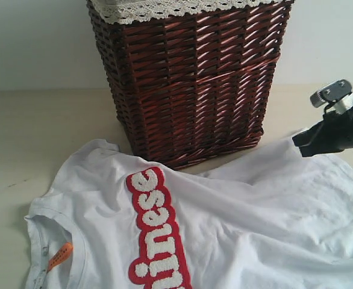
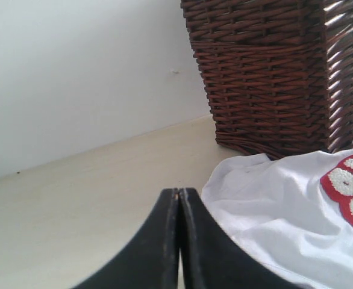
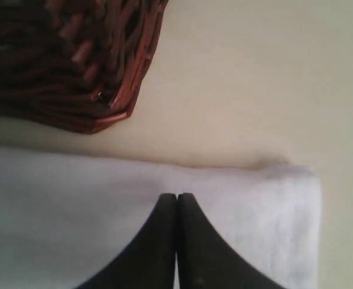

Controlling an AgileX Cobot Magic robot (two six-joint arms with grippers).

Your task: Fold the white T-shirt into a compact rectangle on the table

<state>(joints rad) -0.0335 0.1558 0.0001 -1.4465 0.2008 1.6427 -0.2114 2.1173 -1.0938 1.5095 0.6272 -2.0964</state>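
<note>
Table (image 1: 20,132): pale, flat wood. You see it bare on the left, so there is room there to fold.
Left gripper (image 2: 178,191): you only see it from its own camera. Its two jaws are pressed tight together with nothing between them. It hangs well up over bare table, just beside the shirt's edge. I think it sits there idle.
Shirt (image 1: 255,217): white and soft, spread front-up on the table, in front of the basket. It runs off the bottom and the right of the outside view. No part is folded over yet, so I judge your job is at its very start. Lying wide like this makes its edges easy to find.
Tag (image 1: 59,256): small and orange, inside the neck hole at the left end. It shows you which end is the top.
Letters (image 1: 155,229): fuzzy white on a red band, running across the chest.
Basket (image 1: 194,84): dark red-brown wicker, standing behind the shirt in the middle. The shirt's far edge lies right at its foot, so cloth you pull could drag on it.
Right gripper (image 1: 298,142): its jaws are clenched too. It hangs over the shirt's far right edge, near a corner. You cannot tell if it touches the cloth, or if it has hold of any.
</note>
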